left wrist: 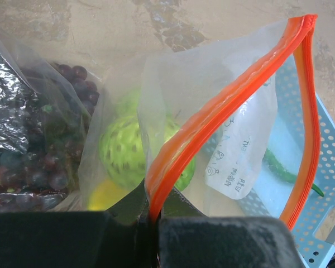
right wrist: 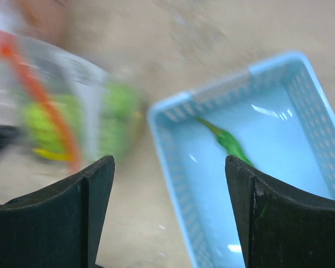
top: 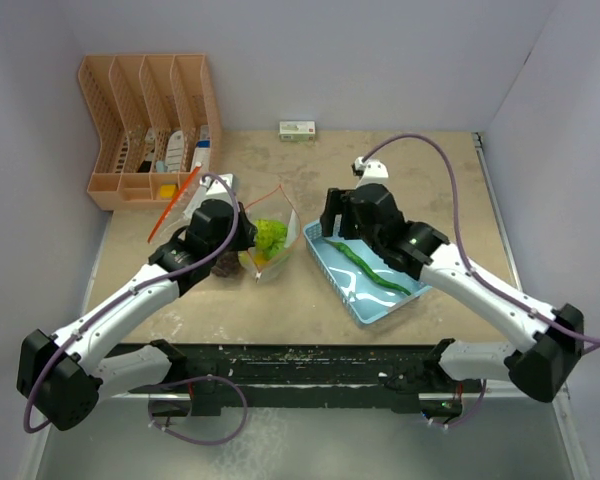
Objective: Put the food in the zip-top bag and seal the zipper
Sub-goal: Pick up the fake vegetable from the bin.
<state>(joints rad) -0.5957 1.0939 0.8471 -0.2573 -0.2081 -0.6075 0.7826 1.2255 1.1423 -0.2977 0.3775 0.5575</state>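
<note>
The clear zip-top bag (top: 280,225) stands open mid-table, its orange zipper (left wrist: 223,111) pinched at one end by my shut left gripper (left wrist: 149,215). Through the plastic I see a bumpy lime-green fruit (left wrist: 120,151), a yellow banana (left wrist: 103,192) and dark grapes (left wrist: 50,162). A long green vegetable (top: 375,272) lies in the light-blue basket (top: 365,310) to the right of the bag. My right gripper (right wrist: 167,167) hangs open and empty over the basket's left rim (right wrist: 167,145), with the vegetable (right wrist: 229,142) just beyond its right finger and the blurred bag (right wrist: 61,117) to its left.
An orange slotted organizer (top: 145,130) holding small items stands at the back left, with the orange zipper edge of another clear bag in front of it. A small white-green box (top: 297,129) lies by the back wall. Walls close in the table on three sides.
</note>
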